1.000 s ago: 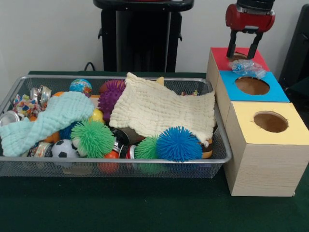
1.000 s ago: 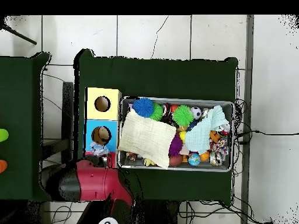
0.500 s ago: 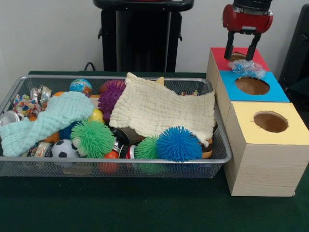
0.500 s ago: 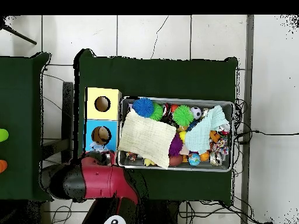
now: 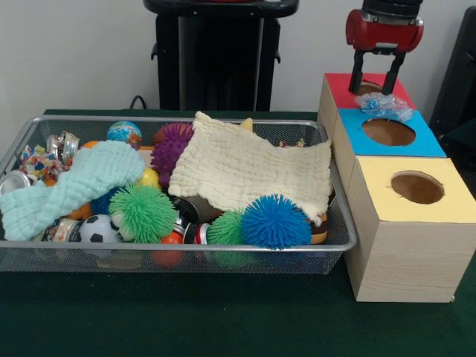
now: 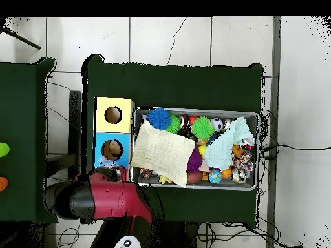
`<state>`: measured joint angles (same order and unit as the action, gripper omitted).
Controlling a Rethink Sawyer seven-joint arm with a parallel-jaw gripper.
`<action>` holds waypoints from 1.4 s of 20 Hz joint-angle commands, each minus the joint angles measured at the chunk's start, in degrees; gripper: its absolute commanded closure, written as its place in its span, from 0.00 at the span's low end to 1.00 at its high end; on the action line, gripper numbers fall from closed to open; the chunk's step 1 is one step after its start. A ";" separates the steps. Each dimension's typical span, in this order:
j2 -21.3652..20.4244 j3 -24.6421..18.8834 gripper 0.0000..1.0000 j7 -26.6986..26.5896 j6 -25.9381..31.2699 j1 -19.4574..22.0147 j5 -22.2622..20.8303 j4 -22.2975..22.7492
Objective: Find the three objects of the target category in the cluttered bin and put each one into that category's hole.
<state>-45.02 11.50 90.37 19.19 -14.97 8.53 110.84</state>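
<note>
Crumpled clear plastic bottle (image 5: 383,105) lies upper right in the front view, straddling the red-topped box's round hole (image 5: 366,88) and the blue-topped box (image 5: 389,132). Above it, the black gripper (image 5: 375,80) hangs with fingers apart, empty.

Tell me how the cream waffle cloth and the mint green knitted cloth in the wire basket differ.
The cream waffle cloth is spread out flat; the mint green knitted cloth is bunched into a long roll. The cream one lies toward the basket's end beside the boxes, its corner drooping at the silver wire-mesh basket's rim, while the mint one lies at the opposite end. Both rest on top of the toys, hiding some.
</note>
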 commanded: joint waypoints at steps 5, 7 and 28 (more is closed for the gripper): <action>-0.03 -5.44 0.00 7.15 7.32 1.13 -0.57 1.68; -0.59 -5.44 0.00 6.88 8.07 1.16 -0.69 1.75; 1.96 -4.55 0.00 7.14 1.99 1.32 -2.34 0.12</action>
<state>-45.55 10.58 90.37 20.94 -14.97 8.51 111.10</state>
